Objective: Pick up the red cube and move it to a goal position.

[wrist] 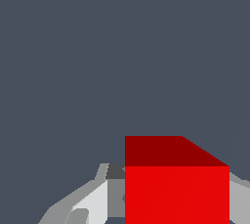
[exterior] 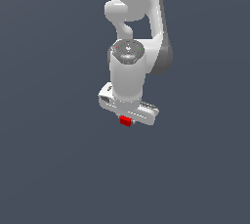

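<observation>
The red cube (exterior: pixel 126 121) is a tiny bright red block that peeks out just under my white gripper (exterior: pixel 126 119) in the exterior view. The hand hides most of it there. In the wrist view the red cube (wrist: pixel 177 189) fills only a part of the picture, at the bottom, right of centre. Light grey fingers (wrist: pixel 93 203) sit against both of its sides. My gripper (wrist: pixel 177 208) is shut on the cube. The arm reaches straight down from above, and the fingertips are hidden by the hand in the exterior view.
A plain dark grey surface (exterior: pixel 53 169) fills the whole background in both views. The white arm (exterior: pixel 134 17) rises toward the top of the exterior view. No other object shows.
</observation>
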`<state>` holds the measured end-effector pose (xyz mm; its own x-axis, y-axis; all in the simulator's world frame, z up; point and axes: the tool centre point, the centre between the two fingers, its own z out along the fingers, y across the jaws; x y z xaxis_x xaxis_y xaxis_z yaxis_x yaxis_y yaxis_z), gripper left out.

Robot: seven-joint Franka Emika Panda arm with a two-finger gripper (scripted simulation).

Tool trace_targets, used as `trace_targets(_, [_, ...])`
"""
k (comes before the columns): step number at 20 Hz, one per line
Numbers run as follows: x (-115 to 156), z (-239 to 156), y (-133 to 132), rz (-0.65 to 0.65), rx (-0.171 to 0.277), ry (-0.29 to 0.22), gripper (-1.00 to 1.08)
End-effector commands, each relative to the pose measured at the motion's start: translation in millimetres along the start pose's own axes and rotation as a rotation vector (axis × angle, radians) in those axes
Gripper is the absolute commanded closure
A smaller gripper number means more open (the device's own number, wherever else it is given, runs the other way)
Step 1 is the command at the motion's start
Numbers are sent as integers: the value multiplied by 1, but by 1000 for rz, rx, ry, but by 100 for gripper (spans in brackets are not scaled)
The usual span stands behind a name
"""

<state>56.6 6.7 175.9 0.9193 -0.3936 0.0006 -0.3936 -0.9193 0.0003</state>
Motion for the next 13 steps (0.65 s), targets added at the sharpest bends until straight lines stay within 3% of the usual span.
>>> trace_targets(1, [7,-7,-1,0,0,0,108])
trace_targets(13, [18,-15,-3,0,0,0,108])
